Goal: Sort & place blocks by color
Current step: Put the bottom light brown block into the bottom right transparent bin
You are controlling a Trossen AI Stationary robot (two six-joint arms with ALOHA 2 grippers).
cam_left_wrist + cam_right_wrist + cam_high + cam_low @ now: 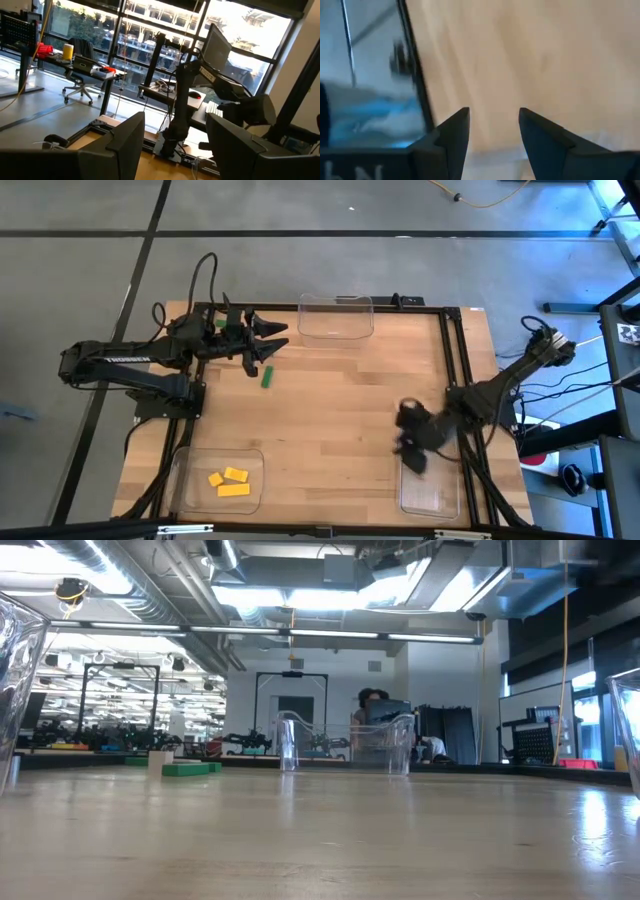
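A: What lies on the worktop (340,420)?

B: Three clear trays. One tray (336,317) stands at the far edge, middle. A second tray (222,479) sits at the near left corner and holds three yellow blocks (229,481), lying close together. A third tray (432,483) sits at the near right edge; whether it holds anything cannot be told.

A: And the loose pieces?

B: A green block (267,376) lies flat on the bare wood, in the far left part of the worktop, apart from every tray. In the low view the green block (186,769) shows at the far left, just beside a small tan block (158,761).

A: Position of the left claw?

B: The left claw (270,340) is raised at the far left, just beyond the green block. Its fingers (125,145) stand apart with nothing between them, and its camera looks out level into the room.

A: The right claw?

B: The right claw (411,448) hangs at the near right, over the inner edge of the third tray. Its fingers (452,132) stand apart, empty, over bare wood beside a clear wall.

A: Background?

B: A person (372,700) shows beyond the far tray, in the low view.
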